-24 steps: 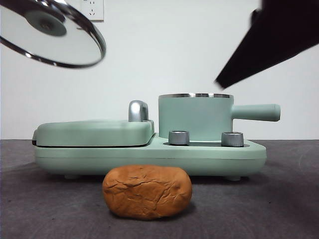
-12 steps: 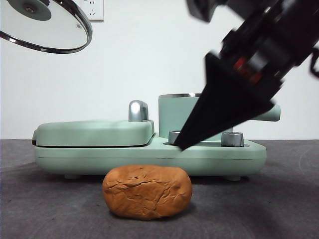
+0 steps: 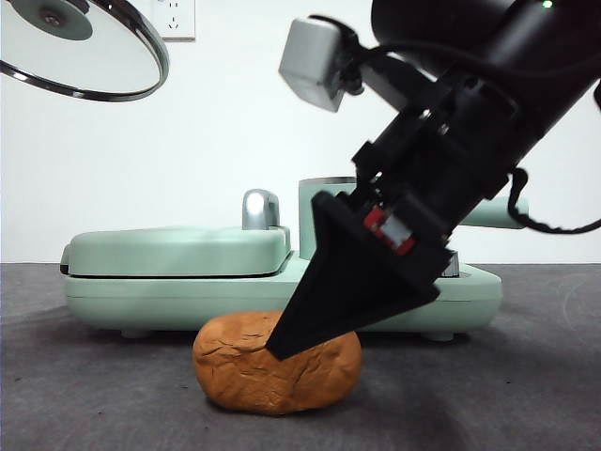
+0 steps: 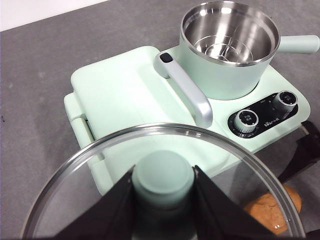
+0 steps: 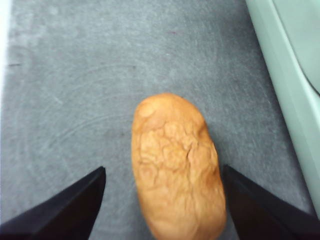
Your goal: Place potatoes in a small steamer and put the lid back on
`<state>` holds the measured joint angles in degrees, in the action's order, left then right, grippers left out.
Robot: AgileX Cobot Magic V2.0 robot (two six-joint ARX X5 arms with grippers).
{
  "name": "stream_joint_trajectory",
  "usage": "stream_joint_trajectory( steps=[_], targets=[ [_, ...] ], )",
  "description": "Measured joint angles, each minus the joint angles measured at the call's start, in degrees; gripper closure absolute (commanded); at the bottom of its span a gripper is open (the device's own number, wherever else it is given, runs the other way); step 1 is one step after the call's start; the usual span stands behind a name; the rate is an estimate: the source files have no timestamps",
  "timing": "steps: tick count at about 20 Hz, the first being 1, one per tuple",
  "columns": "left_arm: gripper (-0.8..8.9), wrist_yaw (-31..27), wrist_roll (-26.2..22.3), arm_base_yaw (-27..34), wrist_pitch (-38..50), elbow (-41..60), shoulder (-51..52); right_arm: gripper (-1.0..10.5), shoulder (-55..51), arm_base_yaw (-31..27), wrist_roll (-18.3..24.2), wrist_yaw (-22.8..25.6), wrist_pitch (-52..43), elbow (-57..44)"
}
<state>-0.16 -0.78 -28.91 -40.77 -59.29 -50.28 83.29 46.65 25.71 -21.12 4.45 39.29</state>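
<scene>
steamer bare steel inside, potato on table

A mint-green cooker base stands on a dark grey table; all places here are given from this base. On its one half lies a flat mint-green grill cover, closed, with a curved chrome handle at the edge nearest the middle of the base. In the left wrist view the same cover and handle are seen from above. On the front of the other half of the base there is a black panel with two silver knobs, side by side. Small feet carry the base above the table. Behind the base is a white wall, and high on it a white power socket.
</scene>
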Motion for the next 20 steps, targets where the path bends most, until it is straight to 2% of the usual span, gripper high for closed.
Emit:
stream_joint_trajectory(
  steps=[7,11,15,20],
  targets=[
    [8.05,0.0,0.02,0.0,0.09,0.0,0.0,5.8,2.34,0.24,-0.7,0.96,-0.9,0.02],
    [8.05,0.0,0.02,0.0,0.11,0.0,0.0,6.8,2.34,0.24,-1.62,2.1,-0.9,0.02],
    [8.05,0.0,0.02,0.0,0.11,0.0,0.0,7.7,2.34,0.22,-5.03,2.25,-0.66,0.07],
    [8.05,0.0,0.02,0.0,0.31,0.0,0.0,7.7,0.15,0.2,-11.37,2.21,3.08,0.22]
  ],
)
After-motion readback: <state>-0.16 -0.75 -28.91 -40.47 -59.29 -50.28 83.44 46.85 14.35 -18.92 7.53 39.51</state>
